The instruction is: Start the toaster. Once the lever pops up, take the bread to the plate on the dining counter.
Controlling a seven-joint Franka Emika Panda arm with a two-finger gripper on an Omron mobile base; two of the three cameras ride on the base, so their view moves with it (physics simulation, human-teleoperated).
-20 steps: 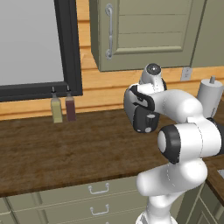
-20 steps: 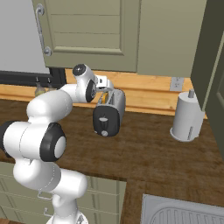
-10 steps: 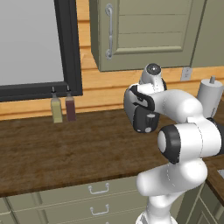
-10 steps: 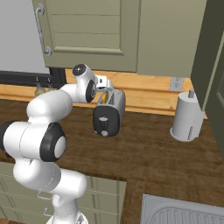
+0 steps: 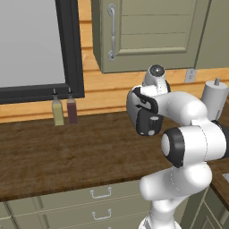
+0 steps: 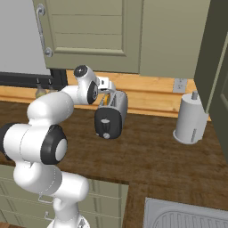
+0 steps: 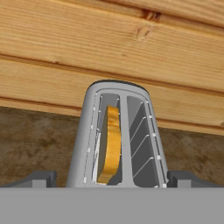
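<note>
My toaster (image 6: 111, 116) stands on the dark wood counter (image 6: 151, 156) near the plank wall. To its right is a pale cylinder (image 6: 190, 119), and well to the left two small bottles (image 5: 63, 108) (side by side).

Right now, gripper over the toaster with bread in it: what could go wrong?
1. The open gripper straddles the toaster top; descending could jam its fingers on the body instead of the bread.
2. The bread sits in one slot, edge-on, so a small offset probably misses it.
3. The toaster stands loose on the counter; a push might slide it.
</note>
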